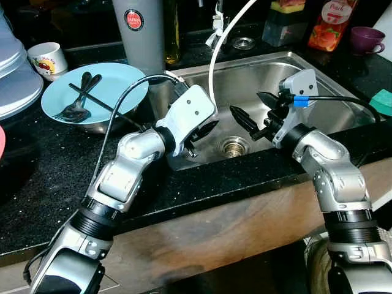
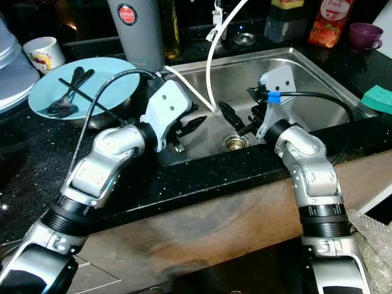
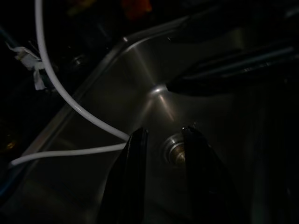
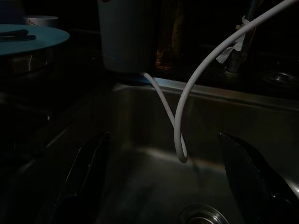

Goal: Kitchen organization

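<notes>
From the left eye view, both arms reach over the front edge of a black speckled bench [image 1: 55,177] into a steel sink [image 1: 318,79]. The left gripper [image 1: 205,131] hangs by the sink's left wall with its fingers a narrow gap apart, holding nothing, while the right gripper [image 1: 254,110] sits over the basin with its fingers spread wide, also empty. The drain [image 1: 234,146] lies between them, and a white hose [image 1: 214,61] curves down into the sink. On the bench left of the sink stands a light blue plate [image 1: 116,82] carrying dark utensils [image 1: 78,101], with a white mug [image 1: 49,59] behind it and a grey canister [image 1: 139,33] at the sink's back corner. In the right eye view a purple cup [image 2: 366,33] and a red carton [image 2: 331,21] stand behind the sink, and a green sponge [image 2: 380,98] lies on its right. The left wrist view shows that gripper's fingers [image 3: 135,177] close together above the drain. The right wrist view shows the hose looping between widely parted fingers [image 4: 247,172].
</notes>
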{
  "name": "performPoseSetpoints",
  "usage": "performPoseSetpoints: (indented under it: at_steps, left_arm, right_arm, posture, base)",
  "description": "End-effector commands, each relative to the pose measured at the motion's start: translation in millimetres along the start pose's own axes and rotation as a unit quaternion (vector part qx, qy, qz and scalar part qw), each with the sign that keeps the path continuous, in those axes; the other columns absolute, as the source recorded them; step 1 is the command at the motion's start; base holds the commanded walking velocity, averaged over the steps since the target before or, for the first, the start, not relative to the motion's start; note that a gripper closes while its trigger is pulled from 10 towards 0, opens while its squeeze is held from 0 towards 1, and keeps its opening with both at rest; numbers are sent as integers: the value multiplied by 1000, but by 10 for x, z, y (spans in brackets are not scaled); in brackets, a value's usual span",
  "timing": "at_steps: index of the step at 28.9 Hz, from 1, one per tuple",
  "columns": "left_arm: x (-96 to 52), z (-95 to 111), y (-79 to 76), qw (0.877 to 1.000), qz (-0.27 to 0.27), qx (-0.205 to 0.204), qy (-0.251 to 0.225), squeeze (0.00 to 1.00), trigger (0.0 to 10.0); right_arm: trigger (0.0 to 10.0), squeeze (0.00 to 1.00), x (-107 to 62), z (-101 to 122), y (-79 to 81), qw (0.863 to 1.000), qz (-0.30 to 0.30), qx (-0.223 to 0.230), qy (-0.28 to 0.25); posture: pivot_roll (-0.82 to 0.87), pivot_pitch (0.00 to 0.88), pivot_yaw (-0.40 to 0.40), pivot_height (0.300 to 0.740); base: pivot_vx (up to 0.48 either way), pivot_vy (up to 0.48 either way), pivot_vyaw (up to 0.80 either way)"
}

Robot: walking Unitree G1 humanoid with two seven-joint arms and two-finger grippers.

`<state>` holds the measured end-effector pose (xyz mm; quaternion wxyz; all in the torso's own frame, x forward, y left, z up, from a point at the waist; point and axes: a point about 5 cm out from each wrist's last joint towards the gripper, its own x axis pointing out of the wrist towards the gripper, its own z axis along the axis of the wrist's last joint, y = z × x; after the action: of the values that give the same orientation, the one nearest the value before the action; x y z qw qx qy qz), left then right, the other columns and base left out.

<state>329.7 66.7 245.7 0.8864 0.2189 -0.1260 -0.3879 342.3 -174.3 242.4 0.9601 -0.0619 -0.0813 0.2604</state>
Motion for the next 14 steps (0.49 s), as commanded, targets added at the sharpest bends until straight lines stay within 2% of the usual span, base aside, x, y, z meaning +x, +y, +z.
performPoseSetpoints:
  at_steps: [1,6,9,12,14]
  left_arm:
    - [2,71,19,1000,9,4,-19,0,10000]
    - [-7,144,-7,999,11,-14,-47,0,10000]
    - [-50,188,-101,997,-2,-31,-70,0,10000]
    - [-124,146,-184,997,-4,-31,-63,0,10000]
    - [-224,30,-238,999,8,-26,-36,0,10000]
  right_arm:
    - [10000,0,-1,-15,-3,1000,0,-4,2]
    - [10000,0,-2,-17,-2,1000,-1,-4,2]
    - [10000,0,-4,-17,1,1000,-1,-3,1]
    - [10000,0,-6,-19,0,1000,-2,-4,2]
    - [10000,0,-7,-20,3,1000,-2,-2,1]
  posture:
    - [19,85,24,740]
    - [20,85,25,740]
    - [20,85,26,740]
    - [21,87,25,740]
    - [25,86,23,740]
  base:
    - [0,0,0]
    - [0,0,0]
    - [0,0,0]
    - [0,0,0]
    - [0,0,0]
